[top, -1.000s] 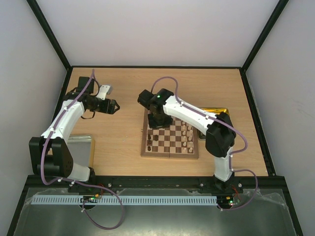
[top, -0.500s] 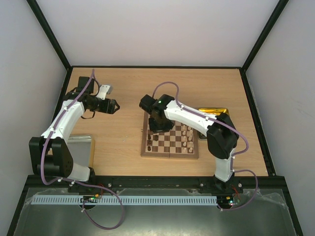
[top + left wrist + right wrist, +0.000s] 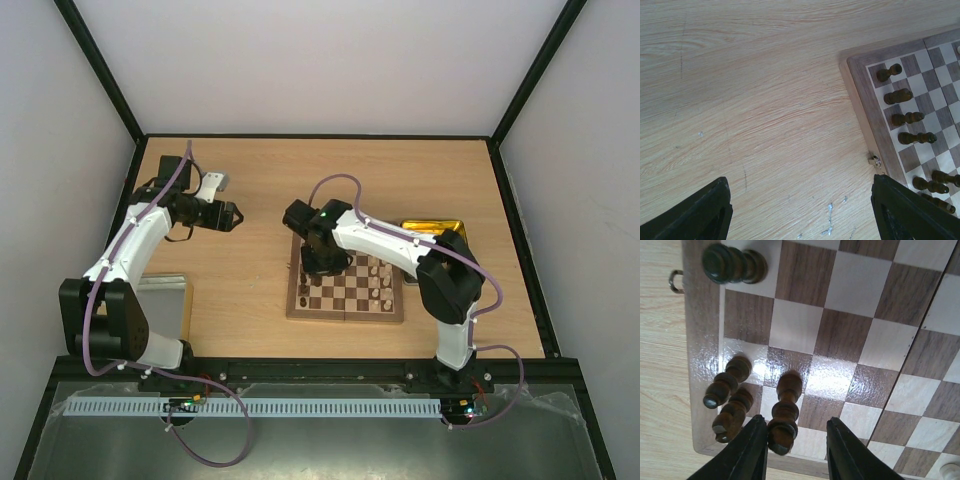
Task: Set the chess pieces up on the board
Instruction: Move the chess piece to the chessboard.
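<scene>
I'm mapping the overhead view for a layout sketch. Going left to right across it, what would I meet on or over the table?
grey metal tray → left claw → chessboard → yellow tray

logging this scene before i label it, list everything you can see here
board: one, brown-cream checkered, mid-table
dark pieces: several, dark brown, board's left side
pale pieces: several, cream, board's right side
yellow tray: one, shiny, behind board's right corner
grey tray: one, silvery, by left arm's base
table: one, light wood
left gripper: one, black, open above bare table
right gripper: one, black, board's far-left corner, straddling one dark piece
</scene>
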